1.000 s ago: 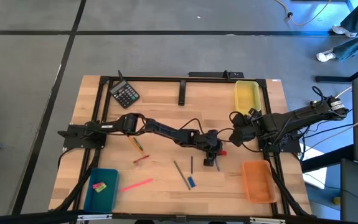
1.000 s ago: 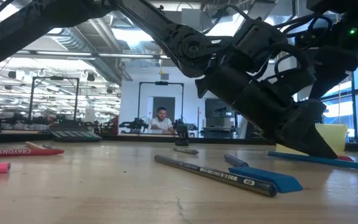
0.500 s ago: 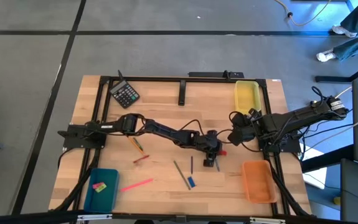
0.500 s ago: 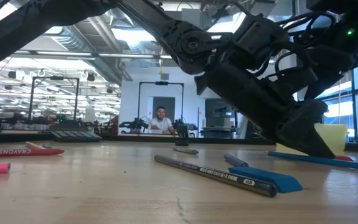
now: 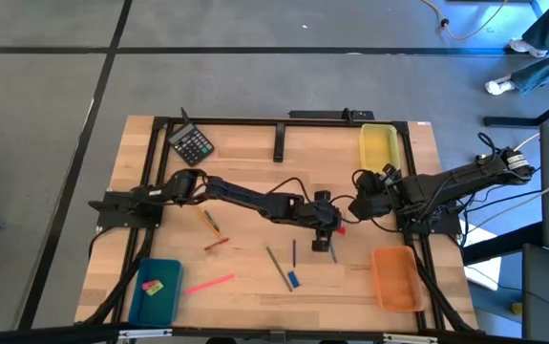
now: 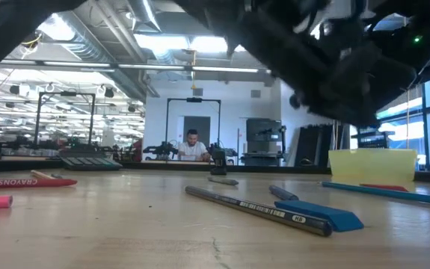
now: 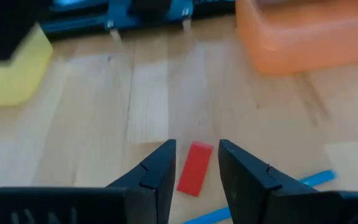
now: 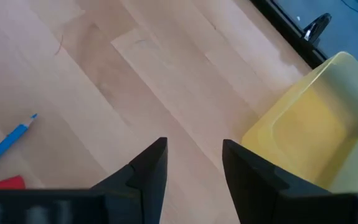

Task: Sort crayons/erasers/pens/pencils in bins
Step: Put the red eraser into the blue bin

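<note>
A red eraser (image 7: 195,168) lies flat on the wood right of centre, beside a blue pencil (image 7: 312,180). My left gripper (image 5: 324,229) hangs above it, open, and the eraser shows on the table through the gap between the fingers. My right gripper (image 8: 194,155) waits open over bare wood near the yellow bin (image 5: 379,148). The orange bin (image 5: 395,279) stands at the near right. At the near left, the teal bin (image 5: 155,290) holds small erasers. A pink crayon (image 5: 209,284), a red crayon (image 5: 217,245), a grey pencil (image 6: 252,208) and a blue eraser (image 6: 323,213) lie loose on the table.
A black calculator (image 5: 191,144) sits at the far left. A black frame (image 5: 279,122) runs round the table's edges. A person sits in the room beyond the table. Bare wood lies between the red eraser and the orange bin.
My left gripper has risen from table height beside the red eraser, and in the low view the arm has lifted clear of the table. The eraser and the blue pencil lie where they were.
</note>
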Robot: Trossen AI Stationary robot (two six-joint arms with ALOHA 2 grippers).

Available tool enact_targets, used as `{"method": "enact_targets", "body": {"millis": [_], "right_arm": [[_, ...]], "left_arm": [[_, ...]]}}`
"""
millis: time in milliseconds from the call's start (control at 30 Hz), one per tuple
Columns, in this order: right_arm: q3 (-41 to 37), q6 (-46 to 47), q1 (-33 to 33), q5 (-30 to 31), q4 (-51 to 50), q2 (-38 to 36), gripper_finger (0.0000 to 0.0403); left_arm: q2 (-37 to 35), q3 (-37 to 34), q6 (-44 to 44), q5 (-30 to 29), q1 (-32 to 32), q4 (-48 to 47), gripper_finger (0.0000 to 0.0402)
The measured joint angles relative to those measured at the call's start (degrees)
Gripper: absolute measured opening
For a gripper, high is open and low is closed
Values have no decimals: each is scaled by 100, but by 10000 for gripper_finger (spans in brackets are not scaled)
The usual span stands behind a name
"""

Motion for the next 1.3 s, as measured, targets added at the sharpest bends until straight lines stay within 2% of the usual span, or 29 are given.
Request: {"method": "enact_targets", "body": {"millis": [200, 400, 500, 600, 867, 1100, 1300], "right_arm": [[0, -10, 1, 57, -3, 0, 157], [0, 5, 0, -298, -34, 2, 157], [0, 5, 0, -336, -7, 2, 157], [0, 1, -2, -356, -9, 2, 157], [0, 5, -2, -418, 21, 2, 157], [0, -6, -2, -815, 38, 2, 157], [0, -15, -2, -747, 40, 2, 157]], "left_arm": [[-60, -2, 321, -142, -85, -85, 114], [459, 0, 387, 319, 137, 640, 126], [679, 8, 527, 788, 262, 1189, 140], [916, 7, 577, 1274, 367, 1351, 157], [1188, 15, 638, 1492, 518, 1415, 192], [1194, 40, 492, 1473, 569, 1087, 178], [1165, 31, 284, 1384, 519, 982, 150]]}}
